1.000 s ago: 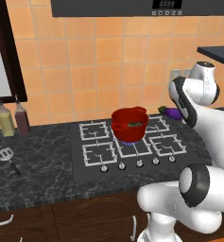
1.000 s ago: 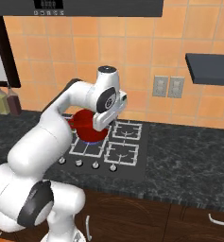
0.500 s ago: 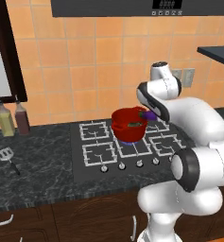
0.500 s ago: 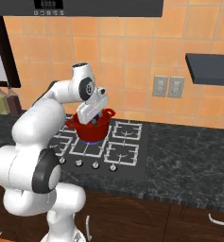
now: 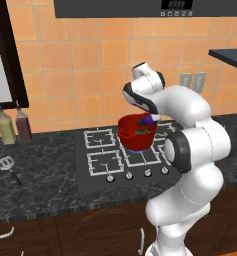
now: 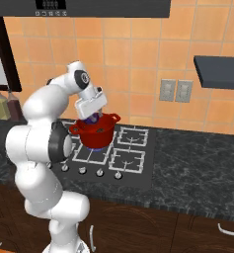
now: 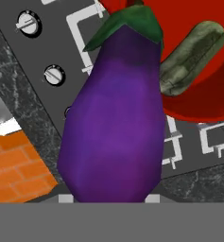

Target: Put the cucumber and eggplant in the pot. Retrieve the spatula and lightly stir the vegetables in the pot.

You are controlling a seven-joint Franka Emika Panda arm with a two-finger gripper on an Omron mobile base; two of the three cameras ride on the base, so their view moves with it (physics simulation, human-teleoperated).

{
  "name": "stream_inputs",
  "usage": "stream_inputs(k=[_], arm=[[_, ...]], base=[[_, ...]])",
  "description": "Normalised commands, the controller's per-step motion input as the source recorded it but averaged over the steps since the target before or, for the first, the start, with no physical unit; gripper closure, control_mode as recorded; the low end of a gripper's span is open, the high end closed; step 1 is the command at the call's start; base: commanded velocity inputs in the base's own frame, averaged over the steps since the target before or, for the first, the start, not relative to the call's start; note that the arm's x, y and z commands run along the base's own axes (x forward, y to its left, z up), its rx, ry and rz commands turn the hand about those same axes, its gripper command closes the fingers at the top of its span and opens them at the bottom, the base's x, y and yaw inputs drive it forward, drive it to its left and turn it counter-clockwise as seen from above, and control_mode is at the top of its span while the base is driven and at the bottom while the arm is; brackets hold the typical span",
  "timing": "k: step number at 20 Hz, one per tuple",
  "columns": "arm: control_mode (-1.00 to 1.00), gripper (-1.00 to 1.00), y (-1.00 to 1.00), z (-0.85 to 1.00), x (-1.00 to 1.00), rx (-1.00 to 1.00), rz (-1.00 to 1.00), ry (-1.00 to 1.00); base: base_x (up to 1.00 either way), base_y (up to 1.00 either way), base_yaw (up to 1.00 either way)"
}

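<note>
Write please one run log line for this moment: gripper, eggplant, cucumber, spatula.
gripper: shut on eggplant, above pot | cucumber: lying in pot | spatula: on counter left of stove, untouched

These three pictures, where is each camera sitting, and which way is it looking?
Left base view: behind the arm on its left, facing the stove; the arm rises at the right, reaching over the pot.
Right base view: behind on the right; the arm rises at the left, over the same pot.
Hand view: on the hand, looking along the end effector, down past the eggplant at the cucumber in the pot.
All share the pot.
</note>
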Motion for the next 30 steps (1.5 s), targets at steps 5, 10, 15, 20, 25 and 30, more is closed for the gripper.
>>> stream_inputs(k=[5,10,15,20,25,30], arm=[[-1.00,1.00,0.18,-0.42,0.13,-0.19,0.00,0.02],[-1.00,1.00,0.18,-0.23,0.31,-0.13,0.00,0.00],[-1.00,1.00,0.19,-0.28,0.31,-0.11,0.00,0.00],[-1.00,1.00,0.05,-0.23,0.41,-0.07,0.00,0.01],[-1.00,1.00,0.00,-0.27,0.35,-0.05,0.00,0.00],[-1.00,-1.00,0.01,-0.10,0.15,-0.02,0.00,0.00]], base=[[0.00,0.00,0.00],[0.00,0.00,0.00],[0.00,0.00,0.00],[0.00,0.00,0.00],[0.00,0.00,0.00],[0.00,0.00,0.00]])
